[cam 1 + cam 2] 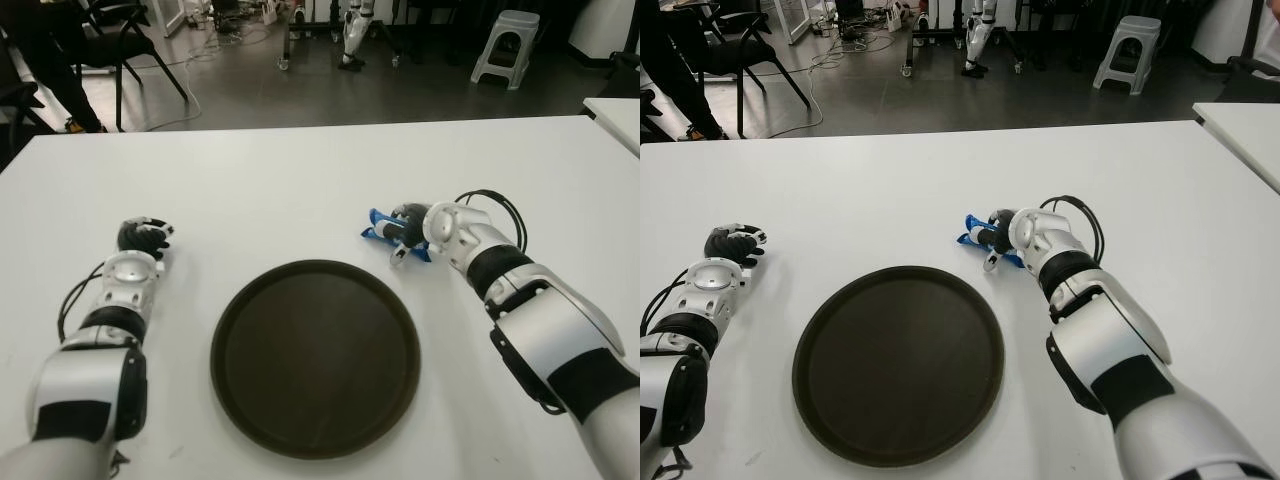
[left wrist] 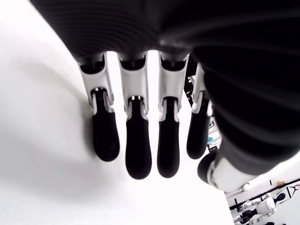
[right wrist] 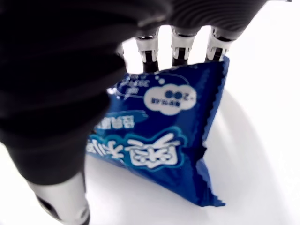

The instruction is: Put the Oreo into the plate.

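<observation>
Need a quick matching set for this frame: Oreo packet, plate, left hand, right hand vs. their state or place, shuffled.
Column 1:
1. Oreo packet
2. plate
3. left hand
4. right hand

Column 2:
A. dark, round, nothing in it, table centre
B. holds nothing, left of the plate
C. blue, on the white table past the plate's far right rim
D. fingers closed around the packet

Pairs: 1-C, 2-A, 3-B, 4-D

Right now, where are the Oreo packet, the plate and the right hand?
Oreo packet (image 3: pixel 173 140): right wrist view, blue wrapper face.
Plate (image 1: pixel 312 355): left eye view, bare dark centre.
Right hand (image 1: pixel 408 232): left eye view, fingers around the packet.
</observation>
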